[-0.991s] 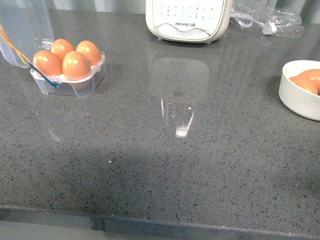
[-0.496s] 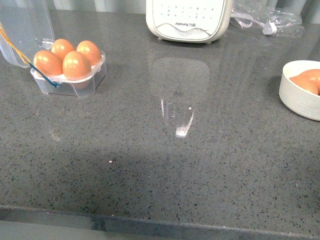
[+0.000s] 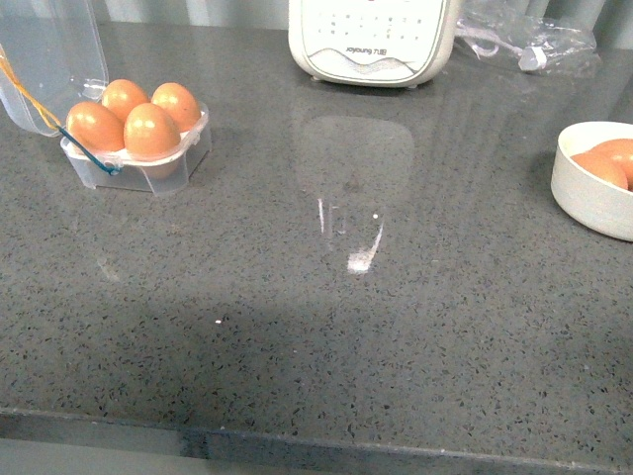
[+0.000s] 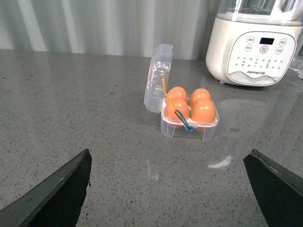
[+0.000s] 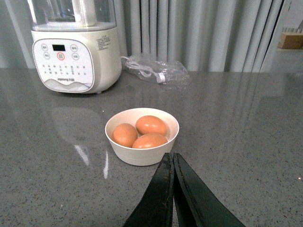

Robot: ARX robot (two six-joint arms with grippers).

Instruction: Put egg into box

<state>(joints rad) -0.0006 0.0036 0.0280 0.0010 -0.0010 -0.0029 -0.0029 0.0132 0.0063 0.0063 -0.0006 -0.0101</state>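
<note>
The clear plastic box (image 3: pixel 148 168) stands at the far left of the counter with its lid open, and all its cups hold brown eggs (image 3: pixel 150 131). It also shows in the left wrist view (image 4: pixel 189 130) with eggs (image 4: pixel 203 110) inside. My left gripper (image 4: pixel 169 161) is open and empty, well short of the box. My right gripper (image 5: pixel 172 158) is shut and empty, just short of a round white bowl (image 5: pixel 142 156) holding three brown eggs (image 5: pixel 151 125). Neither arm shows in the front view.
A white blender base (image 3: pixel 371 40) stands at the back centre, also in both wrist views (image 4: pixel 251 49) (image 5: pixel 75 56). A clear plastic bag (image 3: pixel 529 40) with a cord lies at the back right. The white bowl (image 3: pixel 584 193) sits at the right edge. The counter's front edge (image 3: pixel 316 435) is near.
</note>
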